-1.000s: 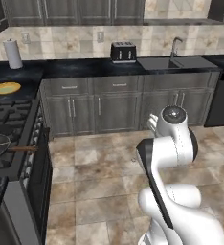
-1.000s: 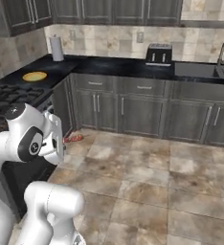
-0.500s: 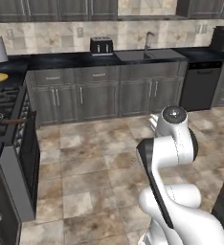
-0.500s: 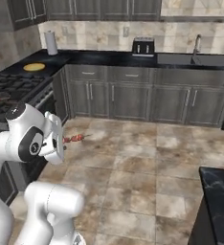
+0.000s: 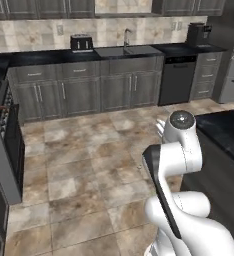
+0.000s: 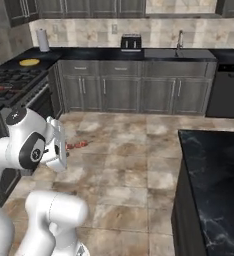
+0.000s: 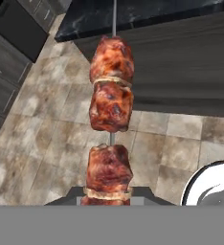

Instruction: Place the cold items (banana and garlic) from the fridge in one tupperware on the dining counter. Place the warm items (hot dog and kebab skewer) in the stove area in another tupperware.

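Carrying the kebab skewer [image 7: 110, 143] across the kitchen floor [image 5: 84, 165], gripper [image 7: 106, 197] clamped narrow on the lower end of the stick, meat chunks running up and away from the hand. Seen in the right base view as a small reddish streak [image 6: 78, 145] poking out just beside the white hand, held roughly level over the tiles.

Step in hand, by the look of it: ferrying the second or first of the warm items from the stove area [image 6: 11, 90] toward the dining counter [image 6: 214, 175]. Stove range sits off to the robot's left, well apart from the hand; the black marble counter edge lies ahead in the hand view [image 7: 147, 19] and close on the robot's right in the left base view [image 5: 224, 135].

Cannot tell where the tupperware sits: none visible on the stretch of marble in frame. Cannot tell either whether the hot dog is already delivered; a thin reddish thing rests on the stove top [image 6: 0, 88], too small to name.

Next move, as a judgement: closing on the counter, lifting the skewer above the marble edge, finding the tray meant for warm food, then lowering the stick flat inside its rim before opening. Worth minding: the skewer is long and thin, gripped near one end, so likely to swing or snag on the counter edge if brought in low.
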### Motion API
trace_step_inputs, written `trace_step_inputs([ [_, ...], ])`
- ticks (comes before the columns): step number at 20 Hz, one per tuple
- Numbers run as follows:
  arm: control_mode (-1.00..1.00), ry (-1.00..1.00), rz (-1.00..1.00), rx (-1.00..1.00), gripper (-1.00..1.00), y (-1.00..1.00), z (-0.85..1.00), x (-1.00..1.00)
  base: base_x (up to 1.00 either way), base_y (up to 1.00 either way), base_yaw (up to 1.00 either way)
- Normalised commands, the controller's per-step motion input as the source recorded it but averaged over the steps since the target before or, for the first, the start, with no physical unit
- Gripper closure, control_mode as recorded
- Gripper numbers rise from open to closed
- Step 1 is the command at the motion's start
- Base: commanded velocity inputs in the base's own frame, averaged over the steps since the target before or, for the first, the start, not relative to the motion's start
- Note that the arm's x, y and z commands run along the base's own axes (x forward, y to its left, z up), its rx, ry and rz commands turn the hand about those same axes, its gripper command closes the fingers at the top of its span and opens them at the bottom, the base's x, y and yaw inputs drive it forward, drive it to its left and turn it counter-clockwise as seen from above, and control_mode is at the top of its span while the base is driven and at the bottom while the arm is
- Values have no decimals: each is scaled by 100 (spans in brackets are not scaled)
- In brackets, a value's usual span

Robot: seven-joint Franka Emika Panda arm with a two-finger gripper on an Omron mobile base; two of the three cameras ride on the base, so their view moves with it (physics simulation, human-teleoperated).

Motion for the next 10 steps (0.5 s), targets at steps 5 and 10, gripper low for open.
trace_step_inputs([
  [5,100,0,0,0,100,0,0,0,-100,-44,-22],
  [10,100,0,0,0,100,0,0,0,-100,-53,-22],
])
